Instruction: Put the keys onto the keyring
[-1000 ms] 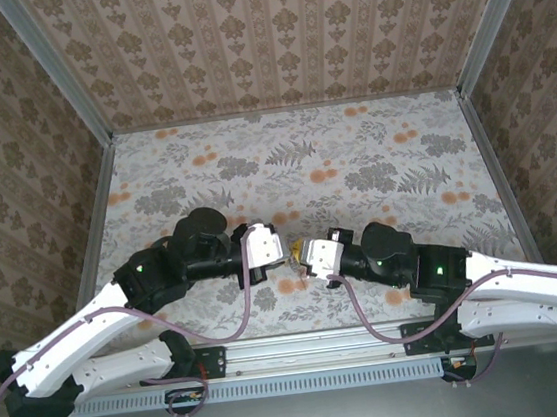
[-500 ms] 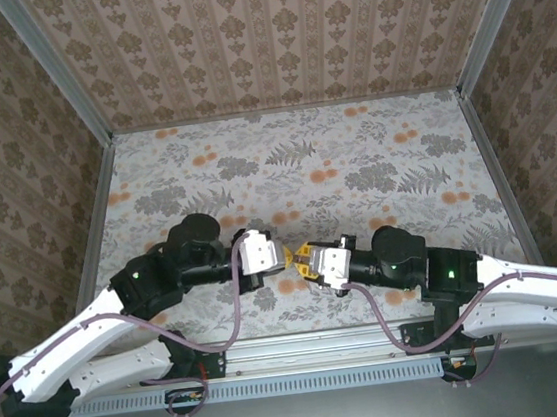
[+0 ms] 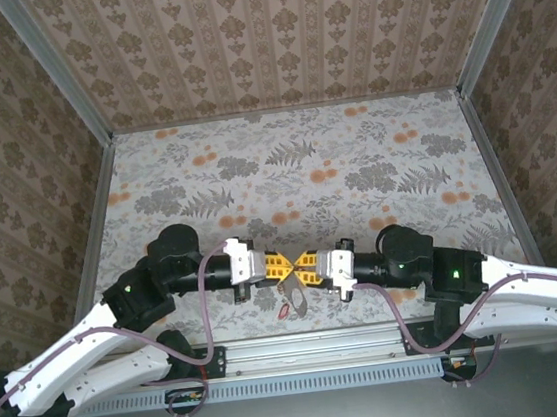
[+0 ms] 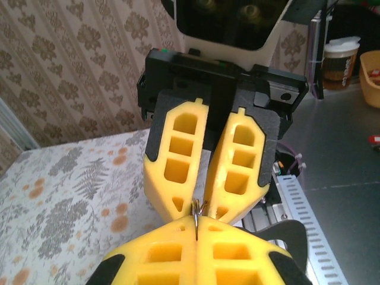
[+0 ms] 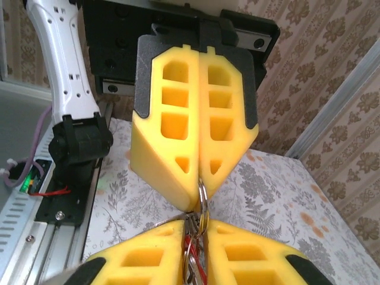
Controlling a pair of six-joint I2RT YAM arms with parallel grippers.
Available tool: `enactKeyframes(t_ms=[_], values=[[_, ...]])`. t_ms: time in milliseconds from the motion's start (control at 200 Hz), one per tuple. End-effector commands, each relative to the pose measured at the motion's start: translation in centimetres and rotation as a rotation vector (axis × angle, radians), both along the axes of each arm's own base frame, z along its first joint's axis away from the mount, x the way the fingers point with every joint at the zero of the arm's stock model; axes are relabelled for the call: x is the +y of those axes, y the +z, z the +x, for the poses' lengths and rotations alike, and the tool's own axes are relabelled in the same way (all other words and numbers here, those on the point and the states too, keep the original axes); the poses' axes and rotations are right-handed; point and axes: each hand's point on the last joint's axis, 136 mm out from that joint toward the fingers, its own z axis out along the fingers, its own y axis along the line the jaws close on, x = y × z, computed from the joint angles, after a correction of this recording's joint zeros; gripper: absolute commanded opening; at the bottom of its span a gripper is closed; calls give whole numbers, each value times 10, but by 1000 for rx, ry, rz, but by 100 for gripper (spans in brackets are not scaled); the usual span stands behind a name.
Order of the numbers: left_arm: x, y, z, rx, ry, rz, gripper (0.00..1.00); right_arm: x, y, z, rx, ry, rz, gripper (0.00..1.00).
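Where the two arms meet tip to tip high over the near part of the table (image 3: 375,167), the left gripper (image 3: 286,266) has its yellow fingers pressed flat together. A thin metal loop of the keyring (image 5: 202,199) is pinched right at their tips. That loop runs straight across into the right gripper (image 3: 302,266), whose fingers stand narrow, with only a slim gap between them. The gap holds more metal loops and the red of the keys (image 5: 190,255), clamped between the pads. Seen from above, a small bunch of dark loops with a touch of red shows just on the near side of the meeting tips. It hangs clear of the table. Against half a second ago, the left arm has drawn its wrist back to the left and the right arm has shifted a little to the right. Both grippers now lie level in one line, and more of their yellow fingers shows from above. The bunch of loops beneath the tips has come into sight since then.
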Motion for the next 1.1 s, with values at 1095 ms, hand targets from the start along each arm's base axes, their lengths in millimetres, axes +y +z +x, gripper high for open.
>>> enactKeyframes(t_ms=[1095], values=[[-21, -41, 57, -20, 279, 362, 32, -19, -6, 63, 34, -334, -67, 2]])
